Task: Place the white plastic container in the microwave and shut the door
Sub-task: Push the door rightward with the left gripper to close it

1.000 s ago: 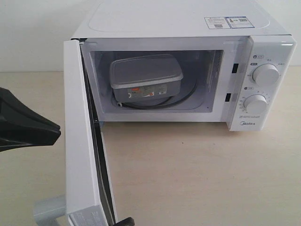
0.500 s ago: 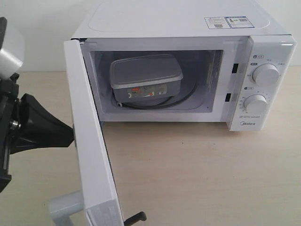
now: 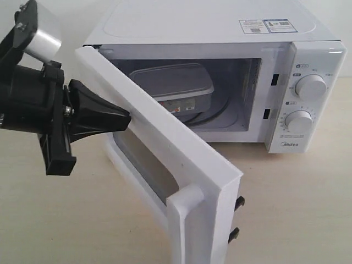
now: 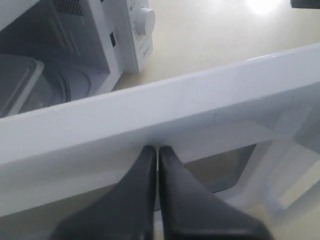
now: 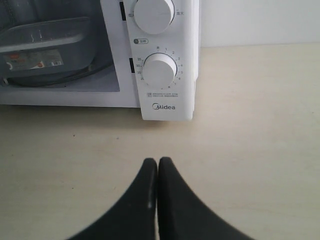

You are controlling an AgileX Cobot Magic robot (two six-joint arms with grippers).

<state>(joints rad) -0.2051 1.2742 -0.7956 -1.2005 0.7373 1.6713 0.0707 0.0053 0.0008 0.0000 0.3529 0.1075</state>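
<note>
The white plastic container (image 3: 179, 88) rests on the glass turntable inside the white Midea microwave (image 3: 231, 33); its red-marked label shows in the right wrist view on the container (image 5: 40, 47). The door (image 3: 165, 137) stands about half open, swung toward the cavity, its bar handle (image 3: 190, 220) near the front. My left gripper (image 3: 127, 118) is shut, its tips pressed against the door's outer face; the left wrist view shows the same left gripper (image 4: 158, 148) against the door frame (image 4: 165, 107). My right gripper (image 5: 158, 161) is shut and empty above the table, in front of the knob panel (image 5: 160, 70).
The beige table (image 3: 297, 209) stretches in front of the microwave. Two door latch hooks (image 3: 237, 217) stick out from the door's free edge. The left arm's black wrist body (image 3: 33, 104) fills the left side. A white wall lies behind.
The left gripper has moved right and up against the door, and the door has swung from wide open to about half closed. The container has not moved.
</note>
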